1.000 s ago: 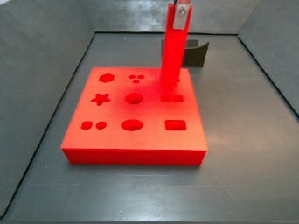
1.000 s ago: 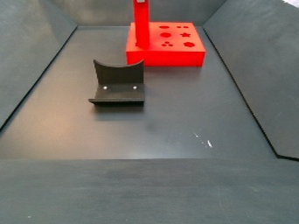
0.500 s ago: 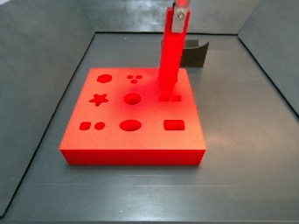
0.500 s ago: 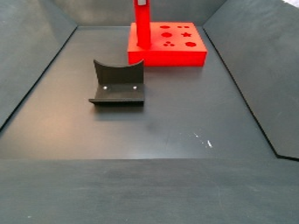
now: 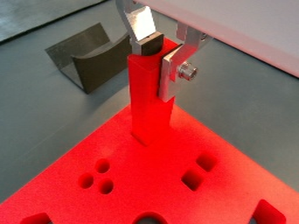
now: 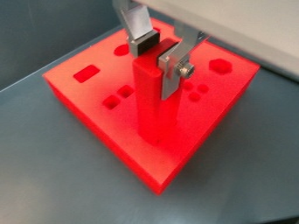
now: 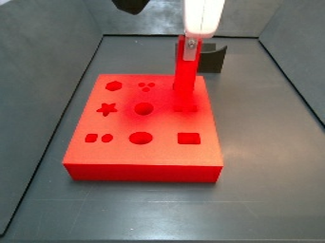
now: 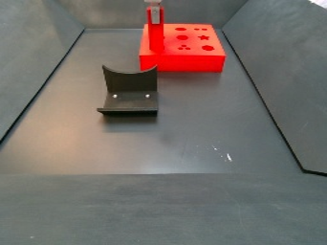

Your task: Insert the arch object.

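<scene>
The tool (image 5: 159,54) stands over the red board (image 5: 140,188), its silver fingers (image 5: 176,70) pinching the top of a tall red bar (image 5: 149,101) that rises upright from the board; in both wrist views the plates sit flat against the bar's two sides. In a side view the tool (image 7: 193,44) hangs from a white housing at the frame's top, the bar (image 7: 185,81) planted among the shape-holes of the board (image 7: 146,157).

I can't pick out the arch block with any certainty in these views — I cannot tell where it lies relative to the tool.

The board sits on a dark grey surface (image 7: 273,199) walled on its sides, with bare room in front of it and to either side. The dark fixture (image 7: 214,57) stands just behind the board in that side view, near the bar.

In a side view from farther off, the fixture (image 8: 128,92) stands well apart from the board (image 8: 192,48), broad bare surface (image 8: 179,163) in front of it. A wrist view shows the fixture (image 5: 84,54) beyond the bar.
</scene>
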